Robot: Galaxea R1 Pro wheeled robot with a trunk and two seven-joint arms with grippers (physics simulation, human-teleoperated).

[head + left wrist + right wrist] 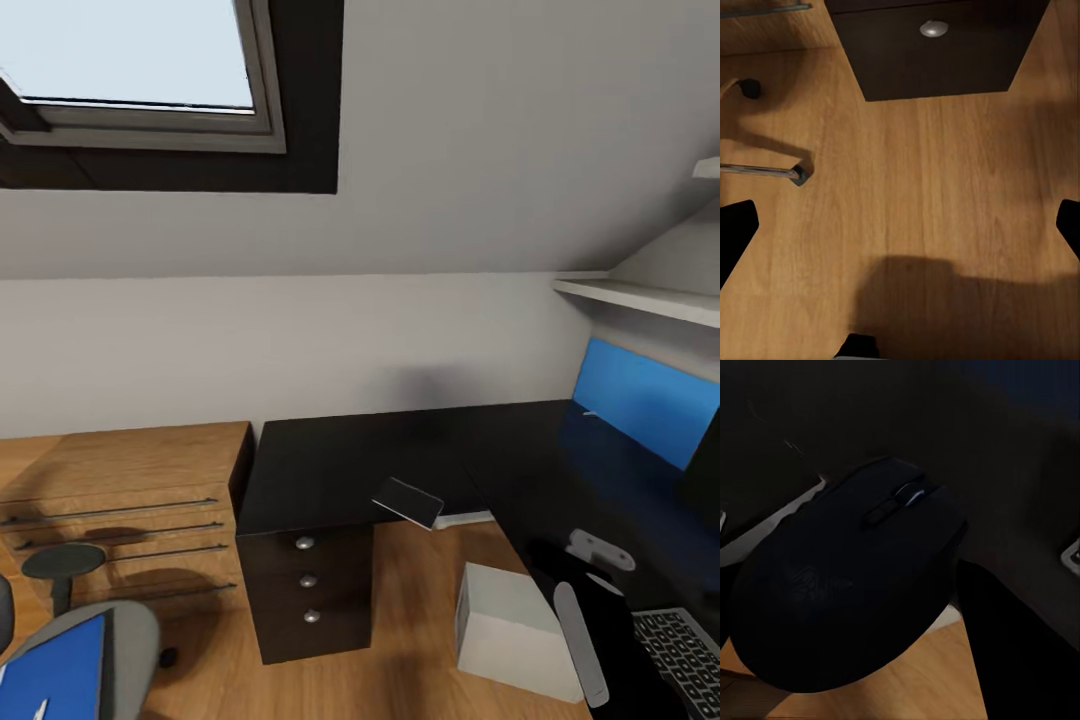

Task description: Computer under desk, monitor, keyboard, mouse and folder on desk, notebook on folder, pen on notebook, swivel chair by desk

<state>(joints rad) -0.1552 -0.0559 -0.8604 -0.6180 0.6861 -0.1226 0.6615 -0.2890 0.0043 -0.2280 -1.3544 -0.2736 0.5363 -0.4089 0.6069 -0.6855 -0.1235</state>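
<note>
A black mouse sits close up in the right wrist view, with my right gripper shut on it and one dark finger beside it. My right arm reaches over the inner edge of the glossy black desk. The keyboard lies on the desk at the lower right. On the floor by the desk stands the pale computer. The blue folder lies on the grey swivel chair at the lower left. My left gripper hangs open above the wood floor.
A black drawer unit with silver knobs stands under the desk's left end; one knob also shows near my left gripper. A light-wood cabinet stands to its left. A small dark slab tilts off the desk's inner edge. A chrome chair leg crosses the floor.
</note>
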